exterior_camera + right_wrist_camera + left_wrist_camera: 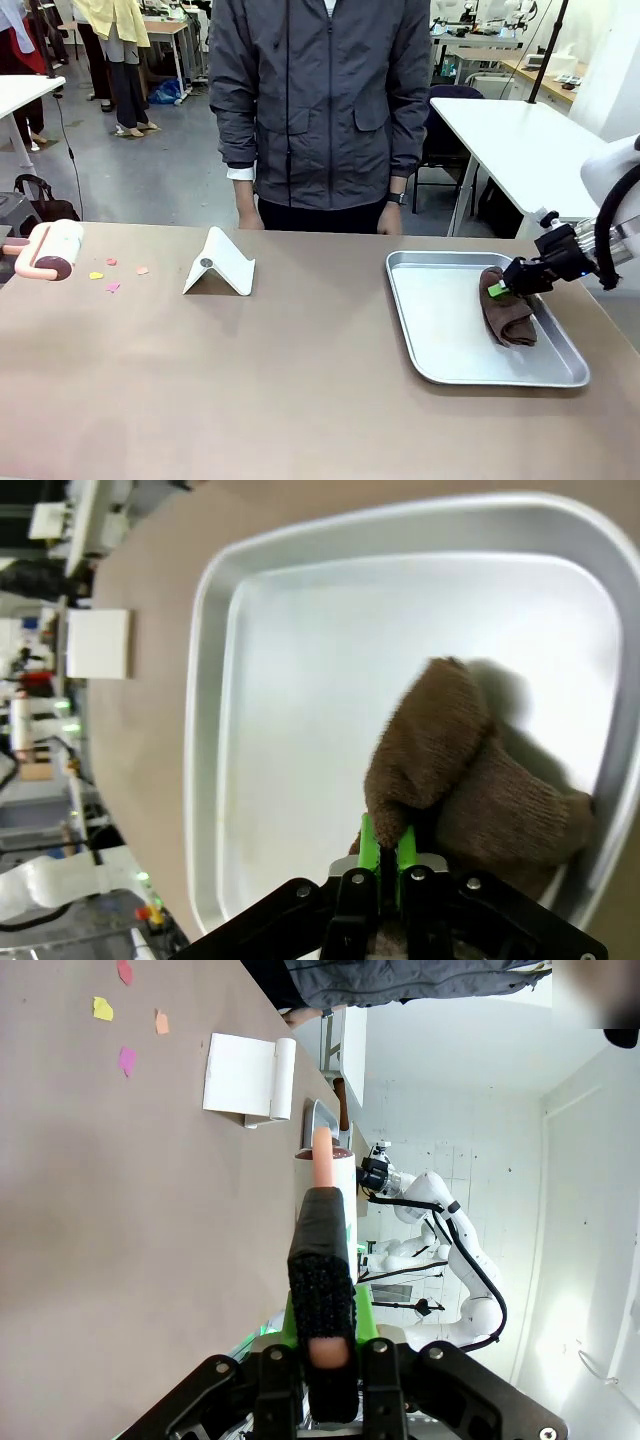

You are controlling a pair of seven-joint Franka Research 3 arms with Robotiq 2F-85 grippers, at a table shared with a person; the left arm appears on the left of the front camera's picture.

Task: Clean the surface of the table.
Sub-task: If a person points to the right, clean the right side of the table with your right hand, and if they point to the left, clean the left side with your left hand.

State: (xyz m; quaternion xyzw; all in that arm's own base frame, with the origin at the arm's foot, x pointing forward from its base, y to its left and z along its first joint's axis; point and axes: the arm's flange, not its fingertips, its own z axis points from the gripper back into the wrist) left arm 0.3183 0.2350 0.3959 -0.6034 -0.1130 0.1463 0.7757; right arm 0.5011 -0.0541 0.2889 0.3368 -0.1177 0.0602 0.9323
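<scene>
My right pincer (499, 289) is clamped on the brown cloth (512, 318) in the metal tray (440, 345) on the table (300, 390). My left pincer (325, 1345) grips the lint roller (55, 250) at the table's left edge.

cloth (508, 312) lies in tray (440, 335), right of stand (220, 266), on table (250, 400).

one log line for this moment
left hand: shut on lint roller | right hand: shut on brown cloth in tray | paper scraps on table

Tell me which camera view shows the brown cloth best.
The right wrist view: the brown cloth is close, pinched in the fingers of the right gripper. The front view shows it small; the left wrist view, too distant to tell.
</scene>
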